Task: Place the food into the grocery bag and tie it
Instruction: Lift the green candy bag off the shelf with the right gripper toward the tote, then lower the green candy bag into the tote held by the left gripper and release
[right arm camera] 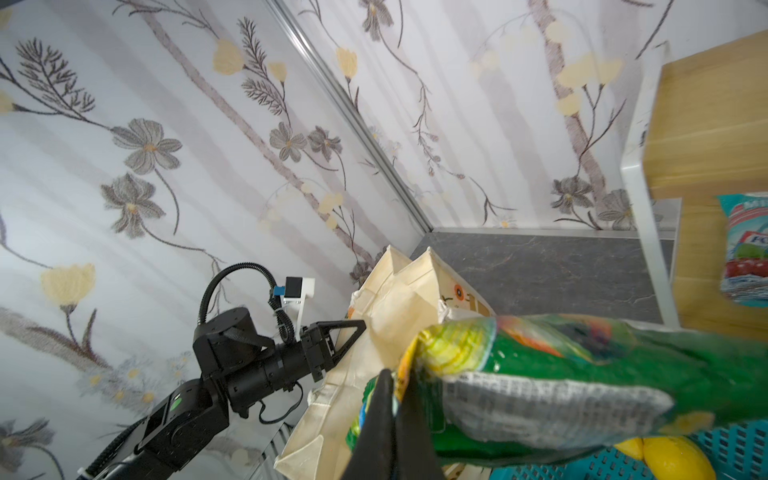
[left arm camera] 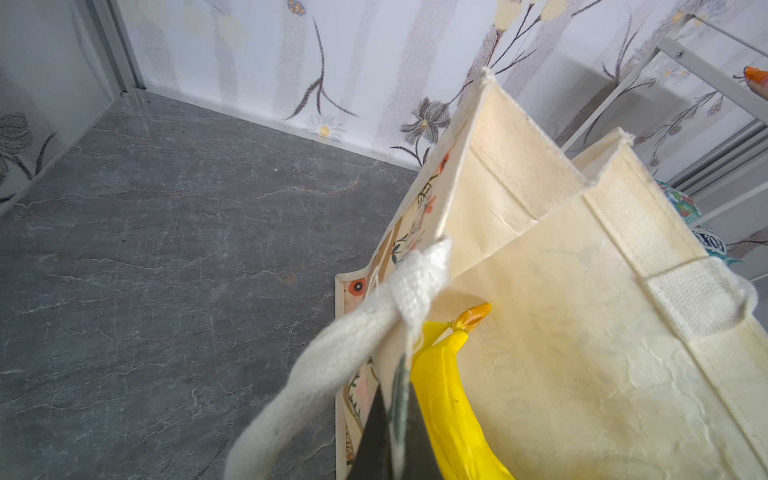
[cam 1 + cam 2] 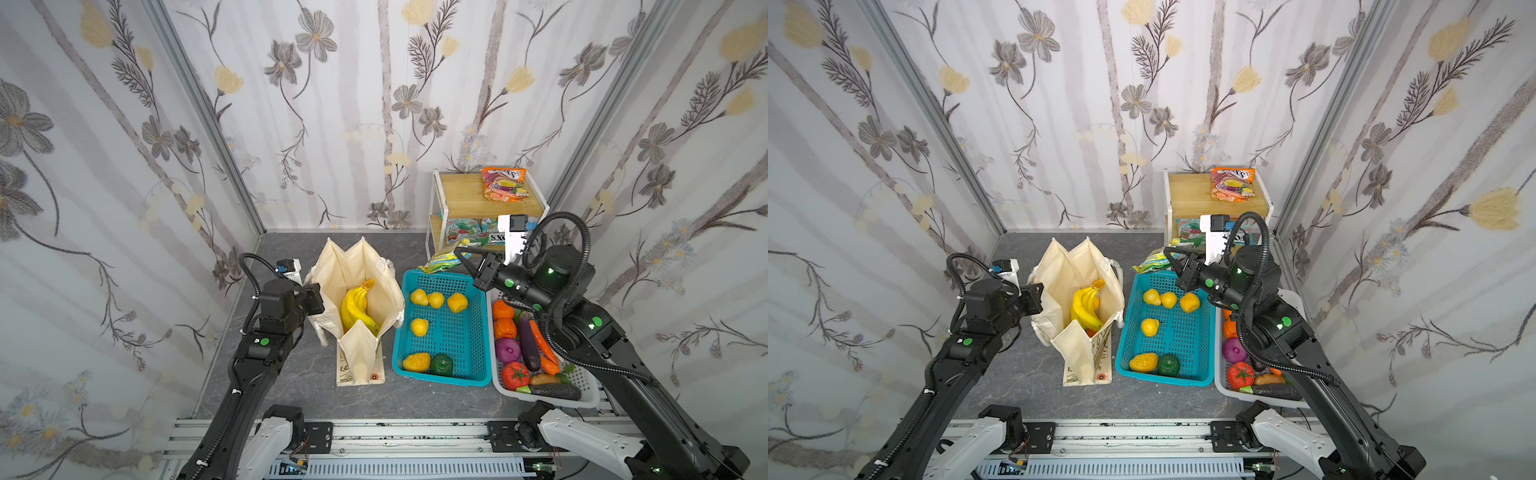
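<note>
While the left claw [image 2: 398, 370] clamps the bag [image 2: 561, 332] rim, the right claw [image 1: 397, 376] pinches only a packet [image 1: 582, 374] corner, which could slip.

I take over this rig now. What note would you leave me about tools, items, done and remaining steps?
Left tool: shut on the grocery bag rim, holding it open.
Right tool: shut on green packet, by the teal basket far rim.
Done: banana bunch in bag.
Remaining: that packet, fruit in teal basket, vegetables in white basket, orange packet on shelf; then tie.
</note>
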`<state>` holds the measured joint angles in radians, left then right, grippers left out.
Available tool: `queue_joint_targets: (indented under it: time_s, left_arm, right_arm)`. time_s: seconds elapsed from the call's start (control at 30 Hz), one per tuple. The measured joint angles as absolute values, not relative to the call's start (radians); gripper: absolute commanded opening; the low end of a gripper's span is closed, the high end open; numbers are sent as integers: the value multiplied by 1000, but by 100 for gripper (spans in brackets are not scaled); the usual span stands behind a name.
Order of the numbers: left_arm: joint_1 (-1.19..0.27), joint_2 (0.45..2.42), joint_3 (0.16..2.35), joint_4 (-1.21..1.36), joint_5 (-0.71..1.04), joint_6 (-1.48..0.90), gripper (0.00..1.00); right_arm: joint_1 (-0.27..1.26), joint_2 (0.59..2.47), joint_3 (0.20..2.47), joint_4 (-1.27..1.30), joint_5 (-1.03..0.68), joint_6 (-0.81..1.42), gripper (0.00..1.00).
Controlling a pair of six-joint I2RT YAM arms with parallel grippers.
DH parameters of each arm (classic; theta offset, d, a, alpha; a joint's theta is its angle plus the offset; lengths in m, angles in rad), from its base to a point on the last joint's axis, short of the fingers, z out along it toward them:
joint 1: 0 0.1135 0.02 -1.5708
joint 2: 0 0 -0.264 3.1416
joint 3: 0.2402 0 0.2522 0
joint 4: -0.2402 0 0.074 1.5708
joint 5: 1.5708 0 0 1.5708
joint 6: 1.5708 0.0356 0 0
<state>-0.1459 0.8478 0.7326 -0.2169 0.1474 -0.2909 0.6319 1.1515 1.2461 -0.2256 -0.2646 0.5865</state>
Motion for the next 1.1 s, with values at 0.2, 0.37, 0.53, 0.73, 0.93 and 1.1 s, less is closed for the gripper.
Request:
queue_joint_targets:
  time_s: [0.2, 0.37, 0.53, 0.73, 0.93, 1.1]
  left_arm:
    - [-172, 837, 727, -214, 147, -288, 0]
    - [-189, 822, 723, -214, 149, -285, 0]
    - [-191, 821, 722, -214, 155, -284, 0]
    - [-192, 823, 719, -210, 158, -283, 0]
    - [-194, 826, 715, -198, 161, -283, 0]
    - [-195, 826, 715, -197, 161, -283, 0]
  right_arm:
    - [811, 1216, 1262, -189, -200, 600, 0]
    - [944, 1323, 1365, -153, -172, 601, 0]
    - [1009, 1478, 1479, -119, -171, 601, 0]
    - [1012, 1670, 1569, -119, -212, 601, 0]
    - [976, 1785, 1605, -136, -230, 600, 0]
    - [970, 1876, 1662, -177, -229, 567, 0]
